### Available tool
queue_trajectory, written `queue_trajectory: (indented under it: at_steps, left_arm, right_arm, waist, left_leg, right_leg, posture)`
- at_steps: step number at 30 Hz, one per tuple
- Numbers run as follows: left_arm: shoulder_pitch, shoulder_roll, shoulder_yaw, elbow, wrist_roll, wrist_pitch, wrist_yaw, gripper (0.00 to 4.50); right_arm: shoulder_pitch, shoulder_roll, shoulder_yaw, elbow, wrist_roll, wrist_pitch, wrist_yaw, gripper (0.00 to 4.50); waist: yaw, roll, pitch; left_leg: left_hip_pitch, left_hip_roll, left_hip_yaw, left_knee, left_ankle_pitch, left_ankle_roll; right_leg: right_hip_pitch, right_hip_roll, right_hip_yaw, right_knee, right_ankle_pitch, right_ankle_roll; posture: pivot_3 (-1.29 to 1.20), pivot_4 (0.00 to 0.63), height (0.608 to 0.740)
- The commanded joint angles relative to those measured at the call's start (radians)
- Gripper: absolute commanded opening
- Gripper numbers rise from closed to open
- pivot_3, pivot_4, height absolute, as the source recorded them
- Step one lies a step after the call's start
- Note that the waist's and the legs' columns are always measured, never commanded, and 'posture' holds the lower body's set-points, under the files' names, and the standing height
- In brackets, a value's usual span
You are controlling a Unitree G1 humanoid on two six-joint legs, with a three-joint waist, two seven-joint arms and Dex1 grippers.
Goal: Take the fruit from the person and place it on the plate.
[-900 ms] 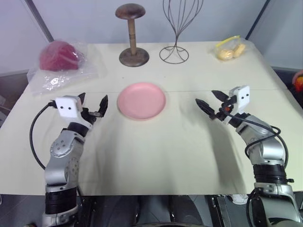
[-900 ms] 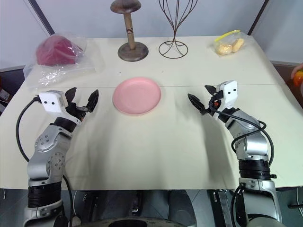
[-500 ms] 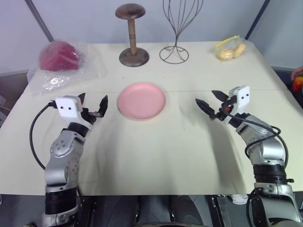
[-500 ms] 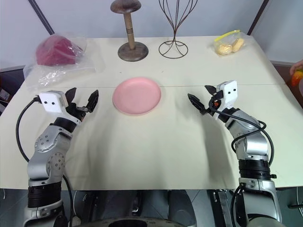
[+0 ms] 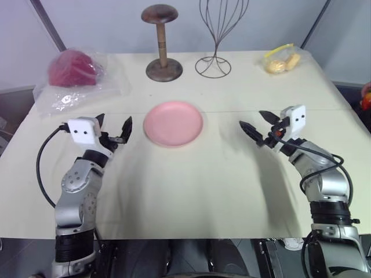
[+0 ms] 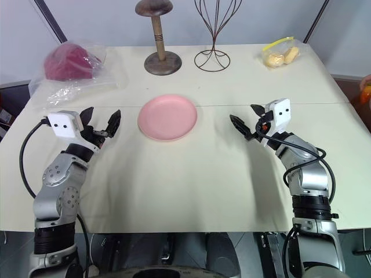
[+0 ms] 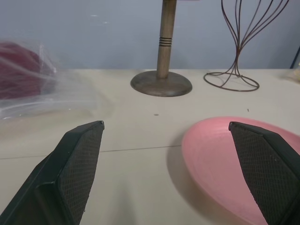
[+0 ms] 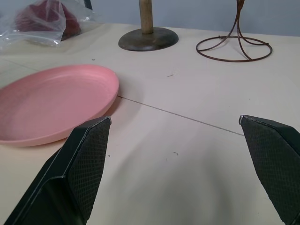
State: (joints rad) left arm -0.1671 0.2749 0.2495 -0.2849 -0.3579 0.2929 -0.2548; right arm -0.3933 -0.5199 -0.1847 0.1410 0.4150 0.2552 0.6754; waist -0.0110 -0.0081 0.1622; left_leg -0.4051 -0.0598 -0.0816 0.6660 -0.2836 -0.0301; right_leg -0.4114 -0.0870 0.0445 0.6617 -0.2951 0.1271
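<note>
- Your left claw [image 5: 114,123] hangs wide and empty over the table, exactly as it did a moment ago; the pink plate [image 5: 173,123] lies bare just to its right.
- Your right claw [image 5: 253,120] has not moved either. Its fingers are spread wide with nothing between them, and the plate is near on its left.
- The strawberry [image 5: 367,99] has barely shifted: it sits at the frame's far edge, well apart to the right claw's right. It shows as a small red-orange blob, with its holder cut off. By my judgement the handover has not started, so wait.
</note>
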Motion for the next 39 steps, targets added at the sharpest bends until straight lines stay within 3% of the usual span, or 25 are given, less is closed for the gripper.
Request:
queue_trajectory:
  at_steps: [1, 34, 39]
  left_arm:
    - [-0.005, 0.013, 0.013, -0.036, -0.001, -0.020, 0.001, 4.46]
    - [-0.015, 0.033, 0.017, -0.030, -0.006, -0.013, -0.001, 4.46]
    - [-0.037, 0.080, 0.005, -0.047, -0.063, 0.010, -0.094, 4.46]
  right_arm:
    - [-0.017, 0.001, -0.016, -0.027, 0.005, -0.011, 0.002, 4.50]
    - [-0.019, -0.001, -0.024, -0.019, 0.002, -0.016, -0.002, 4.50]
    - [-0.014, -0.001, -0.026, -0.024, 0.002, -0.015, -0.004, 4.50]
  waist:
    - [0.000, 0.000, 0.000]
    - [0.000, 0.000, 0.000]
    - [0.000, 0.000, 0.000]
  left_leg:
    - [0.000, 0.000, 0.000, 0.000, 0.000, 0.000]
    - [0.000, 0.000, 0.000, 0.000, 0.000, 0.000]
    - [0.000, 0.000, 0.000, 0.000, 0.000, 0.000]
  right_leg:
    - [0.000, 0.000, 0.000, 0.000, 0.000, 0.000]
    - [0.000, 0.000, 0.000, 0.000, 0.000, 0.000]
    - [0.000, 0.000, 0.000, 0.000, 0.000, 0.000]
  posture:
    - [0.00, 0.150, 0.740]
    - [0.00, 0.150, 0.740]
    - [0.00, 0.150, 0.740]
